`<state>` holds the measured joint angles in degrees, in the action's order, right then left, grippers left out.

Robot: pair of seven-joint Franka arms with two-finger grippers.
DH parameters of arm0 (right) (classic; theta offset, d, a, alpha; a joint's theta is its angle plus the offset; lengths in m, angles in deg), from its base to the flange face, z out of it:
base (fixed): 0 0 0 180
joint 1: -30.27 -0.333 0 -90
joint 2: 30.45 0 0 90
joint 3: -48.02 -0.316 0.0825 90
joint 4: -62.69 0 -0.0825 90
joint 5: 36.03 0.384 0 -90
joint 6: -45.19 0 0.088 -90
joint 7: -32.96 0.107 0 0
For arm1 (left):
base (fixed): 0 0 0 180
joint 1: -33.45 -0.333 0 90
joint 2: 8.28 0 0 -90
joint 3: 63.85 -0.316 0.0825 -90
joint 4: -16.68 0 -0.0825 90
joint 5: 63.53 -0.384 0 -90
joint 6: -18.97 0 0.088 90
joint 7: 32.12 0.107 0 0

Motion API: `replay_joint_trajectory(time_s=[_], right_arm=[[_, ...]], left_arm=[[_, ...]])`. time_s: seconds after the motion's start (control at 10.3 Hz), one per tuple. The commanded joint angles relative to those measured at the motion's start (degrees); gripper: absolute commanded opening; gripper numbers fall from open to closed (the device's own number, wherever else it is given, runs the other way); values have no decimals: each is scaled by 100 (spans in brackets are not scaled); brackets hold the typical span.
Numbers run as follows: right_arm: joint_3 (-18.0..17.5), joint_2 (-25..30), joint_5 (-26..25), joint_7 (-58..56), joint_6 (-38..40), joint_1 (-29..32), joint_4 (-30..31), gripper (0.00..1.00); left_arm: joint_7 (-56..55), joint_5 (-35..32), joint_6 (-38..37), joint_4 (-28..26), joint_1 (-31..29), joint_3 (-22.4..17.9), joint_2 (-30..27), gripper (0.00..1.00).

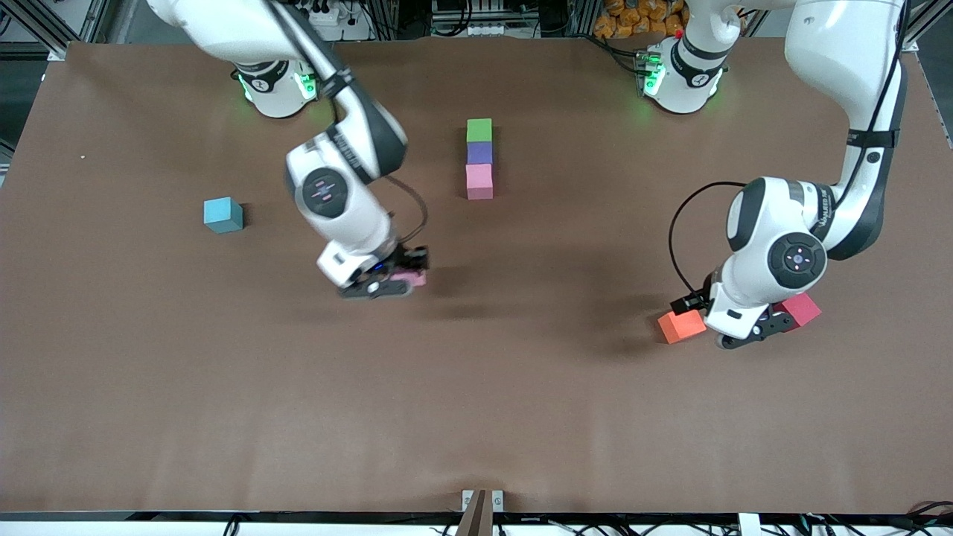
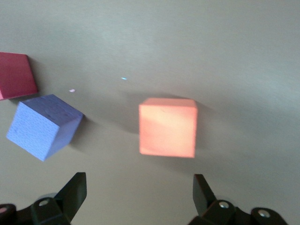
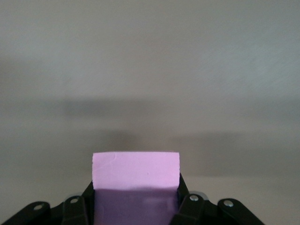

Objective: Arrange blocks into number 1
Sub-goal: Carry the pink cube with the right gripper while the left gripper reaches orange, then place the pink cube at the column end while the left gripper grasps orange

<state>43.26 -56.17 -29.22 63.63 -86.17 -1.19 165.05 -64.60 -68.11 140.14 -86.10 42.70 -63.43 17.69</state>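
Over the table point(image 1: 223, 387) middle, the right gripper point(image 1: 391, 286) holds a pink block point(image 3: 136, 171); the left gripper point(image 2: 140, 199) hangs wide over the orange block point(image 2: 168, 127).

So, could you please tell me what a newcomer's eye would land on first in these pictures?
Probably the short column of green block, purple block and pink block at mid-table, between the two bases. Next, the right gripper holding a second pink block above the table, nearer the camera than the column. Then the left gripper, jaws open, over the orange block.
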Motion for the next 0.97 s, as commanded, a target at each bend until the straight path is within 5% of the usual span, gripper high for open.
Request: replay_joint_trajectory(time_s=[0.0, 0.88], right_arm=[[63, -91, 172, 560, -310, -517, 144, 58], [186, -602, 163, 1212, -873, -1740, 363, 58]], left_arm=[[110, 342, 363, 21, 34, -182, 189, 100], [110, 686, 1348, 328, 201, -245, 875, 100]])
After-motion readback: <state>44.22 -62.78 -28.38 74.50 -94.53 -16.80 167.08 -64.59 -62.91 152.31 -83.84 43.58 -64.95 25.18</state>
